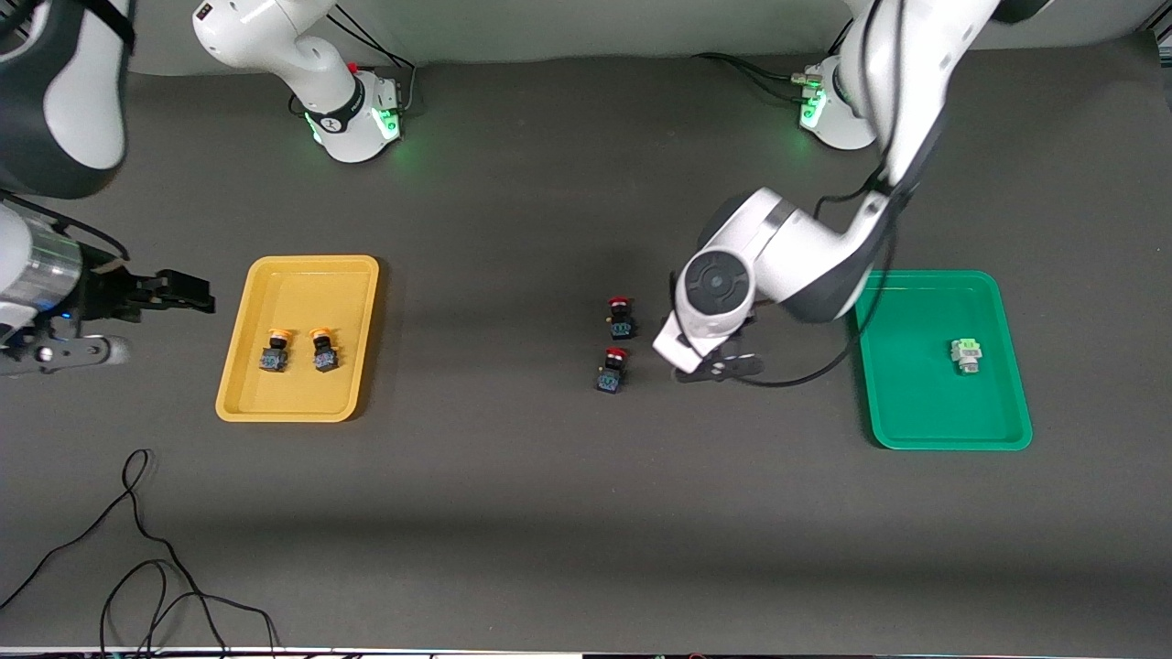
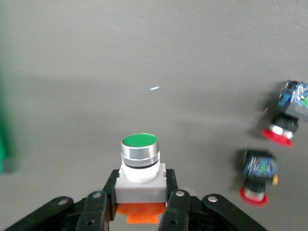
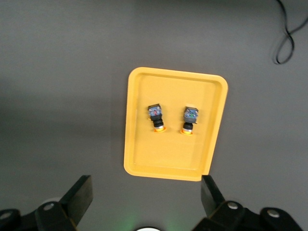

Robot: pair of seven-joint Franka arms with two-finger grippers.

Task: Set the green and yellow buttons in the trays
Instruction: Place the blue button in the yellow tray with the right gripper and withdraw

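Note:
My left gripper (image 2: 141, 185) is shut on the white body of a green button (image 2: 139, 159) with a round green cap and a chrome ring, held upright. In the front view this gripper (image 1: 723, 363) is well above the table between the red buttons and the green tray (image 1: 916, 412), and its button is hidden under the wrist. A light-green button (image 1: 966, 355) lies in the green tray. Two yellow buttons (image 1: 275, 351) (image 1: 323, 349) lie in the yellow tray (image 1: 302, 275), which also shows in the right wrist view (image 3: 144, 163). My right gripper (image 1: 197, 297) is open and empty, beside the yellow tray at the right arm's end.
Two red-capped buttons (image 1: 620, 317) (image 1: 612, 370) lie on the table beside my left gripper; they also show in the left wrist view (image 2: 284, 115) (image 2: 257, 175). A loose black cable (image 1: 137, 549) lies near the front edge at the right arm's end.

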